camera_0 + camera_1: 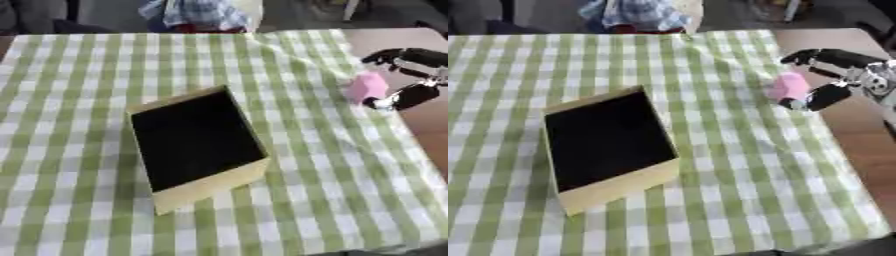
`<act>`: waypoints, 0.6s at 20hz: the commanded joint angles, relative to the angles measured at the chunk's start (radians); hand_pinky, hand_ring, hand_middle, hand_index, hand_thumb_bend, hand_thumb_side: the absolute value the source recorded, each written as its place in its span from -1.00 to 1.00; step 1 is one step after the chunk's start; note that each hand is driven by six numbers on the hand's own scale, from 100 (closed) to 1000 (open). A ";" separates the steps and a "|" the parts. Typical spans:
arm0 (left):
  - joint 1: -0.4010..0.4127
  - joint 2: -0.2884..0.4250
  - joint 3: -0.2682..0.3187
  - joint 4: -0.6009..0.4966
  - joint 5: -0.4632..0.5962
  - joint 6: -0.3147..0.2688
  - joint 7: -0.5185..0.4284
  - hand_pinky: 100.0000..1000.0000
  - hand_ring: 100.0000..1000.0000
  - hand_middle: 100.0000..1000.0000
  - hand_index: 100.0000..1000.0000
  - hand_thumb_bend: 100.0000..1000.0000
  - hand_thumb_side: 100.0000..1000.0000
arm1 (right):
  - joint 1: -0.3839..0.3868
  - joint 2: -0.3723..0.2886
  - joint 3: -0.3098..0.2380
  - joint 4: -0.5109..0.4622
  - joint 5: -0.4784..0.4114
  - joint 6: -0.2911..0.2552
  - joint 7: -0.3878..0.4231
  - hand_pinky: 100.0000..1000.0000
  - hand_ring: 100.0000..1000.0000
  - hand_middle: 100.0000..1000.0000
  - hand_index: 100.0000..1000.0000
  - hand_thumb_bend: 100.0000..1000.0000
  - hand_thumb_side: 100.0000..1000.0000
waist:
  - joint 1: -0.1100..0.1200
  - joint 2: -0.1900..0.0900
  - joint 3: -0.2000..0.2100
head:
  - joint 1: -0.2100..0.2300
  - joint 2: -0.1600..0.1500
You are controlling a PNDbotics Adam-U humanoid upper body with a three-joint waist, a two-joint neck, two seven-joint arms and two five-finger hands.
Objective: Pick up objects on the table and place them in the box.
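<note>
Pink object (pixel 787 86) between the open fingers of the right hand (pixel 833 75) near the table's right edge, well apart from the open box (pixel 197 145).

The right hand's spread fingers sit either side of the small pink piece, which rests not yet gripped on the green-and-white checked cloth (pixel 87 100); the left hand shows in neither view. The yellow-walled box with its dark inside sits askew at the middle of the cloth and appears empty, so the task looks to be at an early stage. To do the carry well, the hand should probably grip the piece and lift clear of the cloth first, travel left until it is over the dark opening rather than the near wall, and only then let the fingers open, low enough that the piece does not bounce out.
</note>
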 commanded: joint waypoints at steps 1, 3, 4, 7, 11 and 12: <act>-0.006 0.023 0.005 -0.014 0.003 0.001 -0.003 0.67 0.50 0.59 0.69 -0.38 0.52 | -0.019 -0.027 -0.014 0.008 0.008 -0.002 0.004 0.59 0.84 0.85 0.98 -0.39 -0.16 | 0.002 -0.019 0.000 | -0.002 -0.006; -0.006 0.023 0.005 -0.014 0.003 0.001 -0.003 0.67 0.50 0.59 0.69 -0.38 0.52 | -0.019 -0.026 -0.014 0.013 0.009 -0.002 0.005 0.59 0.84 0.85 0.98 -0.40 -0.16 | 0.002 -0.020 0.000 | -0.003 -0.005; -0.006 0.023 0.005 -0.014 0.004 0.001 -0.003 0.67 0.50 0.59 0.69 -0.38 0.52 | -0.020 -0.025 -0.014 0.016 0.010 -0.002 0.006 0.59 0.84 0.84 0.98 -0.40 -0.17 | 0.002 -0.020 0.000 | -0.004 -0.005; -0.006 0.023 0.004 -0.014 0.004 0.002 -0.004 0.67 0.49 0.59 0.69 -0.38 0.52 | -0.021 -0.023 -0.014 0.023 0.012 -0.003 0.009 0.59 0.84 0.84 0.98 -0.42 -0.19 | 0.002 -0.019 0.001 | -0.005 -0.004; -0.006 0.023 0.004 -0.014 0.005 0.002 -0.005 0.67 0.49 0.59 0.69 -0.39 0.53 | -0.025 -0.019 -0.017 0.035 0.014 -0.001 0.007 0.58 0.82 0.82 0.97 -0.51 -0.20 | 0.001 -0.019 0.002 | -0.005 -0.003; -0.006 0.022 0.004 -0.014 0.005 0.002 -0.005 0.68 0.49 0.59 0.69 -0.39 0.53 | -0.025 -0.017 -0.018 0.039 0.013 -0.002 0.005 0.58 0.82 0.82 0.97 -0.52 -0.22 | 0.000 -0.018 0.003 | -0.005 -0.003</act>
